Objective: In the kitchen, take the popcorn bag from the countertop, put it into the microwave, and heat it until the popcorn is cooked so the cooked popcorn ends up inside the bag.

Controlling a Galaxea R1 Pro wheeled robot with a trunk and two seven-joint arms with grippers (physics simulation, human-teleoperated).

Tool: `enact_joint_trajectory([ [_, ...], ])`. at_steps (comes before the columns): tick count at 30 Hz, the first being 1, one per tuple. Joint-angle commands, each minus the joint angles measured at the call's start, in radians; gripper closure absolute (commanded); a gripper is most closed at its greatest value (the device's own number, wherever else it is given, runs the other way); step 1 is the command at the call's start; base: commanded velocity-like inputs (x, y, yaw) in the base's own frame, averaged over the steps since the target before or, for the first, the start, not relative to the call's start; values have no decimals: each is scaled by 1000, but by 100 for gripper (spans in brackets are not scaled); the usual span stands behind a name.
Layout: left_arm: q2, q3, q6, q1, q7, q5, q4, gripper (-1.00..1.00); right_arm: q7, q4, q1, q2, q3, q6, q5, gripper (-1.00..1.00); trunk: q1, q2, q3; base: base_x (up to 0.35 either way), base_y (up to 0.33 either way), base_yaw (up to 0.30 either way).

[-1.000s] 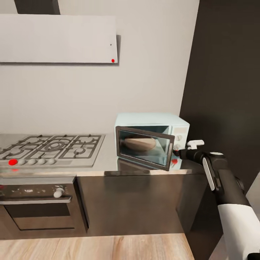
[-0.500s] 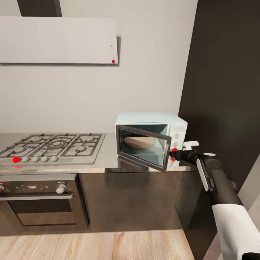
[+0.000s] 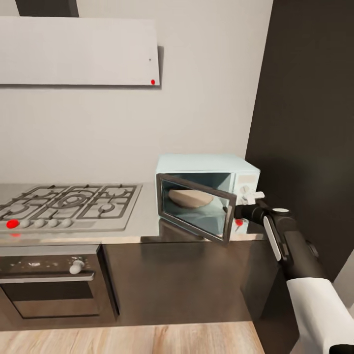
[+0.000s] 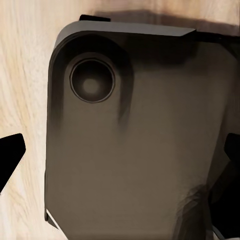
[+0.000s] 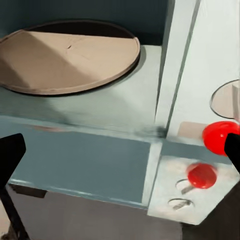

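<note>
Your right gripper (image 3: pixel 235 212) sits at the free edge of the dark glass door (image 3: pixel 196 209) of the pale mint-blue microwave (image 3: pixel 209 194) on the grey steel-like countertop (image 3: pixel 147 216) — fingers spread wide, holding nothing. A tan disc-shaped form (image 5: pixel 67 60) lies inside the cavity. Your left gripper's fingers (image 4: pixel 10 157) are apart — empty.

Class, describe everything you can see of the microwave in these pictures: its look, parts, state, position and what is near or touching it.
The microwave is a small pale mint-blue box standing on the grey countertop, right of the gas hob. Its dark-framed glass door hangs partly open. Inside lies a round tan turntable. The control panel bears white knobs and a red dot. The right gripper sits at that panel; contact cannot be told.
</note>
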Motion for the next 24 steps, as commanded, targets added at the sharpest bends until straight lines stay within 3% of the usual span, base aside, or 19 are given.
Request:
enact_joint_trajectory([
  [1, 0, 2, -1, 0, -1, 10, -1, -100, 8, -1, -1, 0, -1, 2, 7, -100, 1, 0, -1, 316, 0, 0],
  [8, -1, 2, -1, 0, -1, 10, -1, -100, 29, -1, -1, -1, 0, 1, 6, -100, 1, 0, -1, 159, 0, 0],
  [13, -1, 2, -1, 0, -1, 10, -2, -100, 158, -1, -1, -13, 1, 2, 12, -100, 1, 0, -1, 6, 0, 0],
  [16, -1, 2, -1, 0, -1, 10, -1, -100, 183, -2, -1, -16, 3, 2, 13, -100, 1, 0, -1, 0, 0, 0],
  [20, -2, 3, -1, 0, -1, 10, -2, -100, 190, -1, -1, -16, 3, 2, 20, -100, 1, 0, -1, -204, 0, 0],
  [24, -2, 3, -1, 0, -1, 10, -2, -100, 190, -1, -1, -8, 4, 2, 55, -100, 1, 0, -1, -262, 144, 0],
])
